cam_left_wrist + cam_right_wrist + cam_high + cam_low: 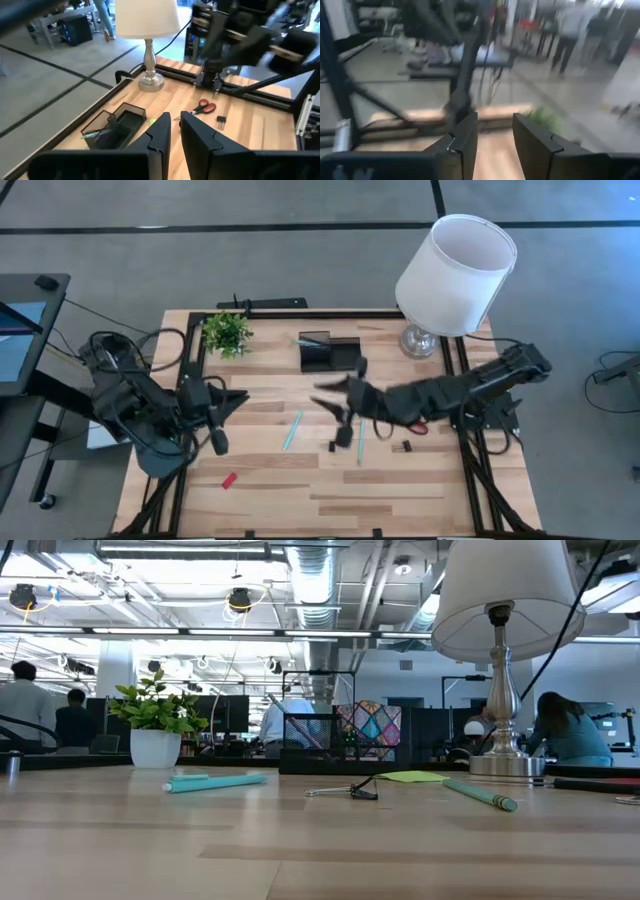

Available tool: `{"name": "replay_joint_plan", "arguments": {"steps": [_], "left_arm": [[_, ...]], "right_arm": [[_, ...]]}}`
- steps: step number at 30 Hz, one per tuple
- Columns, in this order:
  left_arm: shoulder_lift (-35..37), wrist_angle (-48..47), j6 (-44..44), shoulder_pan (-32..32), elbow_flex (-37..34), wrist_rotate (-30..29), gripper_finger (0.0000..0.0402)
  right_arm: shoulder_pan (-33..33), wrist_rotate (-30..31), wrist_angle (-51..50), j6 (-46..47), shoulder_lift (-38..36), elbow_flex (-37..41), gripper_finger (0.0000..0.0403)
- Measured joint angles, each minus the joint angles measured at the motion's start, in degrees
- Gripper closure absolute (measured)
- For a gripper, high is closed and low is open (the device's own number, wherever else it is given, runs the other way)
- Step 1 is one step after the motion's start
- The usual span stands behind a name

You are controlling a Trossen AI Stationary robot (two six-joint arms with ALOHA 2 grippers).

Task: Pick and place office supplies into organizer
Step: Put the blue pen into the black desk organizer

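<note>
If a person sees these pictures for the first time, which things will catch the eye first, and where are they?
The white-shaded lamp at the table's far right corner stands out most, with the small green plant at the far left. Between them sits the black organizer. The right gripper hangs over the table's middle with fingers apart, near the teal pen, while the left gripper waits at the left side.
</note>
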State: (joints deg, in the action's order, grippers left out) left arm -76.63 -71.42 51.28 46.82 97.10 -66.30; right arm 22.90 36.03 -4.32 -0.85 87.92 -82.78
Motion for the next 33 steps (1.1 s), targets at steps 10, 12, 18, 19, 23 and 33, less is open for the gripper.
{"name": "replay_joint_plan", "arguments": {"steps": [10, 12, 18, 19, 23, 33], "left_arm": [[-7.3, -12.1, 28.3, -0.7, 0.0, 6.9, 0.0365], [-10.5, -16.0, 34.1, -0.7, 0.0, 11.5, 0.0365], [-23.0, -18.5, 41.5, -0.8, 0.0, 20.8, 0.0365], [-25.2, -18.5, 42.2, -1.0, 0.0, 22.2, 0.0365], [-30.7, -18.2, 52.6, -2.5, 0.0, 28.5, 0.0365], [-32.3, 1.9, 61.0, -4.7, -3.4, 26.8, 0.0365]], "right_arm": [[6.9, 11.3, -27.0, 41.3, 3.5, 0.2, 0.0287], [6.7, 10.9, -31.6, 45.5, 4.5, 0.0, 0.0287], [5.7, 6.6, -37.8, 52.6, 6.0, 0.1, 0.0287], [5.5, 5.5, -37.7, 51.6, 6.0, 0.1, 0.0287], [4.6, 2.1, -37.2, 48.5, 5.8, 0.1, 0.0287], [4.5, -5.6, -36.3, 40.1, 5.0, -1.0, 0.0287]]}}
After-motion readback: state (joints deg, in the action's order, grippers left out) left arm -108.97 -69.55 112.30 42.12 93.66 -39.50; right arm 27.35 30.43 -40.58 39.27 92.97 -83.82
